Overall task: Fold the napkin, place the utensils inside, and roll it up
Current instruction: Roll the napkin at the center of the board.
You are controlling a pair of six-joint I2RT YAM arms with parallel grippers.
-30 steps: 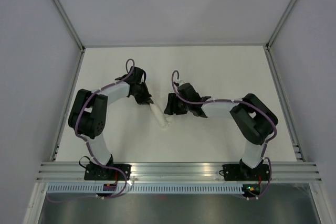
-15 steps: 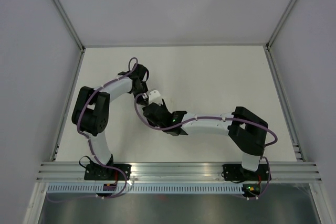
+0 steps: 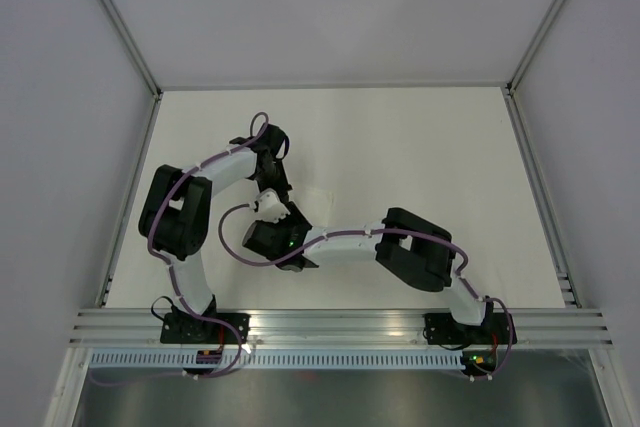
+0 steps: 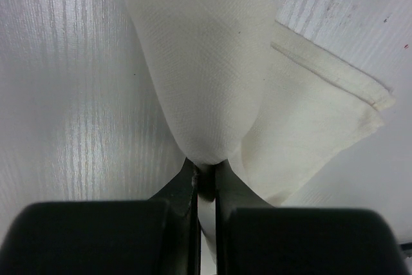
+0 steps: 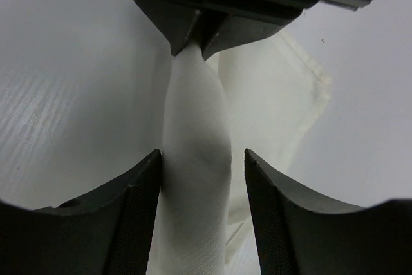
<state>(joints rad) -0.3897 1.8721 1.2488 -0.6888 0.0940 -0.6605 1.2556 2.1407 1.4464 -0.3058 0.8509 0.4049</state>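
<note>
Showing the napkin (image 4: 206, 62) as a loosely rolled white tube on the white table (image 3: 420, 147), left of centre and about midway between the near and far edges, with a gripper at each end. At one end the left gripper (image 4: 206, 181) has its jaws pinched almost together on the narrowed tip of the roll, a thin fold of cloth caught between the two black fingertips; from that pinch the tube widens away from the wrist camera. A loose flap (image 4: 322, 127) of the same cloth lies flat on the tabletop beside the roll, its hemmed corner (image 4: 380, 102) pointing away from it. At the other end the right gripper (image 5: 203, 159) stands with jaws spread wide astride the roll: one finger (image 5: 138, 204) is touching or just beside the cloth, while the other stands apart from it, a strip of flap showing in the gap, so the cloth is straddled rather than clamped. In the overhead view the right arm (image 3: 340, 237) reaches across the near part of the table toward the left arm (image 3: 225, 162), the two wrists meet nearly head-on, and only a small white piece of napkin shows beside them, the rest hidden beneath the arms.
</note>
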